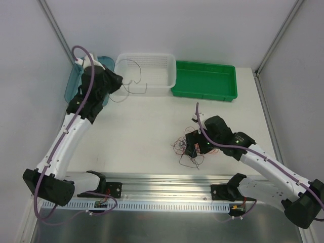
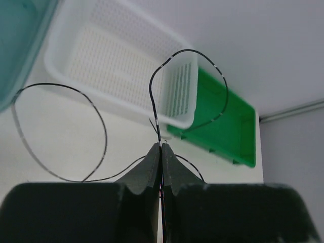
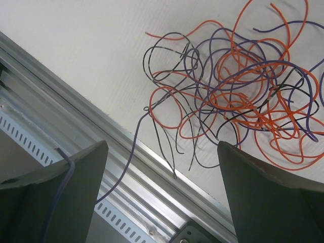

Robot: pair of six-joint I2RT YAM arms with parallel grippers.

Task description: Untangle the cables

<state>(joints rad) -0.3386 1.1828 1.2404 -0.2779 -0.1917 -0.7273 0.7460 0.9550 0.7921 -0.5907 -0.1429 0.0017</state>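
cables [image 3: 238,86]: messy pile of orange, black and purple wires on the table [image 1: 142,131], near right side | black cable [image 2: 150,91]: far left, away from the pile, looping up by the white basket [image 2: 121,109] | left gripper [image 2: 161,148]: pinched tight on the black cable | right gripper [image 3: 162,144]: fingers wide apart, over the pile

A loose tangle of cables [image 3: 238,96] in orange, black and purple lies on the white desk [image 3: 76,30], filling the upper right of the view. A slotted metal rail [image 3: 76,116] runs diagonally along the desk's edge, just beside the tangle. The right hand [image 3: 162,147] hangs over the tangle with its two dark fingers [image 3: 76,187] spread wide. One purple strand leaves the tangle, crosses the rail and drops behind the left finger; a purple strand lies over that finger's top.
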